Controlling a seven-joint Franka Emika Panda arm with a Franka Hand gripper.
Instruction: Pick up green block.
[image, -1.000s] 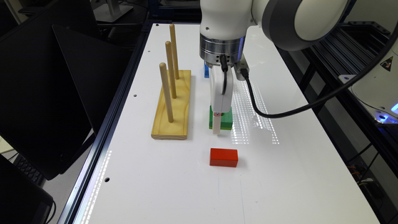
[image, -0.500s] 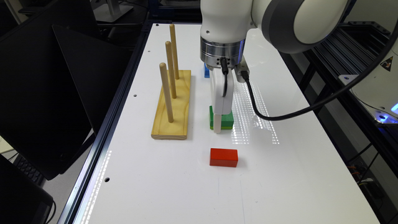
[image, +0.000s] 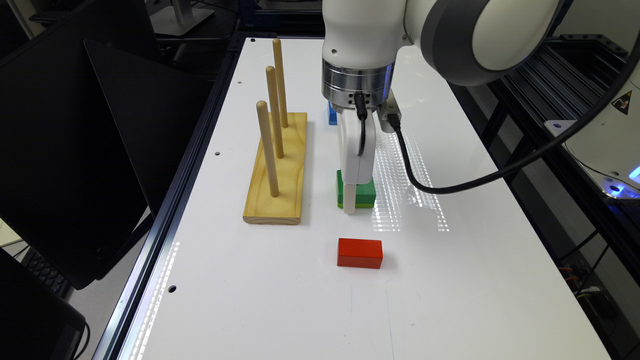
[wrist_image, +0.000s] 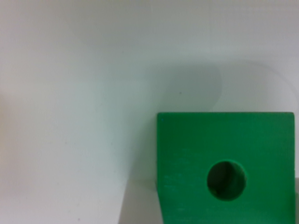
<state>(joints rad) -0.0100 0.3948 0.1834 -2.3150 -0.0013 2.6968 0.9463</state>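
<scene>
The jaws (image: 350, 202) are down at the square green block (wrist_image: 224, 163) with round centre hole, their state I cannot tell, on the white counter (image: 280, 300), red block (image: 360, 253) at 6 o'clock

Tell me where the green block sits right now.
In the exterior view, the green block lies on the white table under the gripper, with the wooden peg board to its left and the red block nearer the camera.

Peg board (image: 277, 192): wooden, three upright pegs, exterior view's left.
Red block (image: 360, 253): near, lying flat.
Blue block (image: 332, 116): far, partly hidden.
Table (image: 280, 290): white.
</scene>
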